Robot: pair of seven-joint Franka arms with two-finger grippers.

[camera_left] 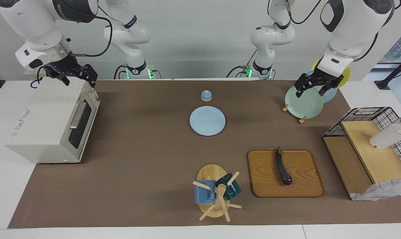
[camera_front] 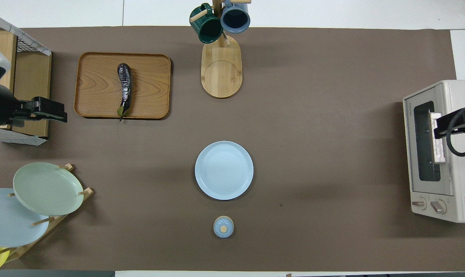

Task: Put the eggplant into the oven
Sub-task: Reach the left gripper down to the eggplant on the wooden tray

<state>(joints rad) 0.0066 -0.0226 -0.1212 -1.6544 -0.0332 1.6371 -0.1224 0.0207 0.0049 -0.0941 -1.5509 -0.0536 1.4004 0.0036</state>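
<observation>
The eggplant (camera_left: 282, 167) (camera_front: 124, 90) lies on a wooden tray (camera_left: 303, 186) (camera_front: 151, 84) toward the left arm's end of the table, with its stem end toward the robots. The cream-white oven (camera_left: 44, 126) (camera_front: 447, 200) stands at the right arm's end with its glass door shut. My left gripper (camera_left: 310, 91) (camera_front: 57, 111) is open and empty, up in the air over the mat between the plate rack and the wire shelf, beside the tray. My right gripper (camera_left: 80, 79) (camera_front: 440, 129) is open and empty, over the oven's top front edge.
A light blue plate (camera_left: 207, 120) and a small blue lid (camera_left: 206, 95) sit mid-table. A mug tree (camera_left: 215, 192) with two mugs stands beside the tray. A plate rack (camera_left: 303, 101) and a wire shelf (camera_left: 369, 149) with a white cup (camera_left: 386, 137) stand at the left arm's end.
</observation>
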